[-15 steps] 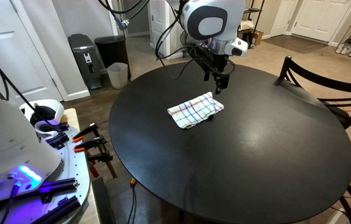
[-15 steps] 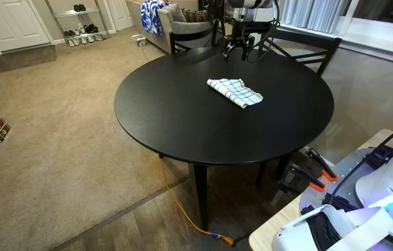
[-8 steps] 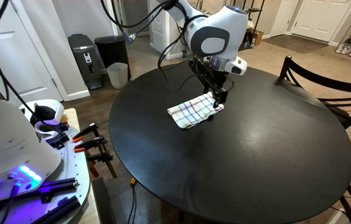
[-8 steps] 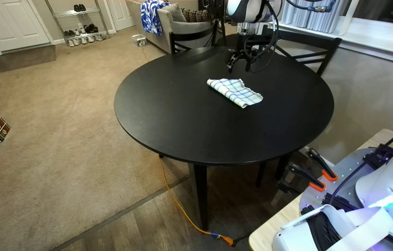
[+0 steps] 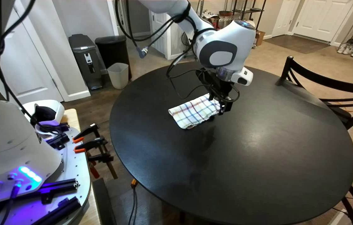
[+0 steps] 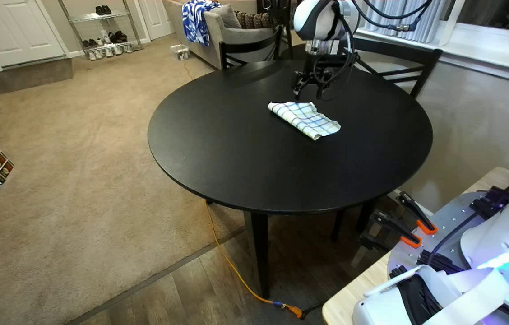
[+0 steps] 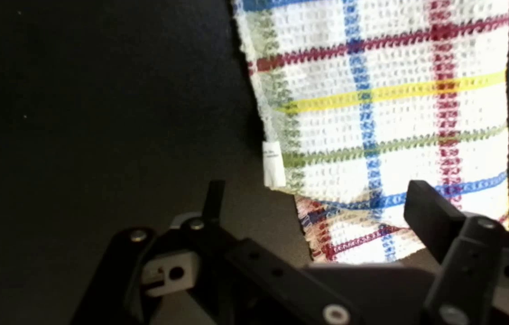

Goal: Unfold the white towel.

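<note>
The white towel with coloured checked stripes lies folded on the round black table. It also shows in an exterior view and in the wrist view. In the wrist view a small white tag sits on its left edge, and a lower layer sticks out below the upper one, uneven and fringed. My gripper is open and empty. It hovers above the towel's far end in both exterior views. In the wrist view one finger is over the towel, the other over bare table.
Black chairs stand at the table's edge. The arm's base is on a separate stand with black and orange clamps at its side. Cables hang loosely from the arm near the gripper.
My gripper has come down towards the table and the towel's far end. It stays open. The towel has not moved.
</note>
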### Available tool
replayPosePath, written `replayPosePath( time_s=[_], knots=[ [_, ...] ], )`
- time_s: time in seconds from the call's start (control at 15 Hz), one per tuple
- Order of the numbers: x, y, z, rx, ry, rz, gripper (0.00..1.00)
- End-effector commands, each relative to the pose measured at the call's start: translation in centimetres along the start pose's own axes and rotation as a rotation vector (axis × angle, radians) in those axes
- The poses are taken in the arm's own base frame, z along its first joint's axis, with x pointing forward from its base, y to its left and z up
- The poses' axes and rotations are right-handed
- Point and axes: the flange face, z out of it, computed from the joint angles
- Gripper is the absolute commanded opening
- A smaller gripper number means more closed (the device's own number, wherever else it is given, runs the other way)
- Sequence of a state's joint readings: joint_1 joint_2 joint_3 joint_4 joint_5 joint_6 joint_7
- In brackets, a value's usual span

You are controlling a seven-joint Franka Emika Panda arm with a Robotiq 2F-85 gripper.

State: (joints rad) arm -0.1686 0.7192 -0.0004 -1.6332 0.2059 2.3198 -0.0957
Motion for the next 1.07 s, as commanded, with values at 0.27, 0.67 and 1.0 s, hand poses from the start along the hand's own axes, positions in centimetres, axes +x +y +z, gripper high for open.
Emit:
replayPosePath(
  time_s=[0.27, 0.67, 1.0],
  knots=[
    [2.8, 0.5, 1.4, 0.072, -0.097, 0.028, 1.0],
    [3.8, 1.2, 0.9, 0.088, -0.175, 0.046, 1.0],
    [3.6, 1.0, 1.3, 0.15, -0.255, 0.04, 1.0]
  ],
)
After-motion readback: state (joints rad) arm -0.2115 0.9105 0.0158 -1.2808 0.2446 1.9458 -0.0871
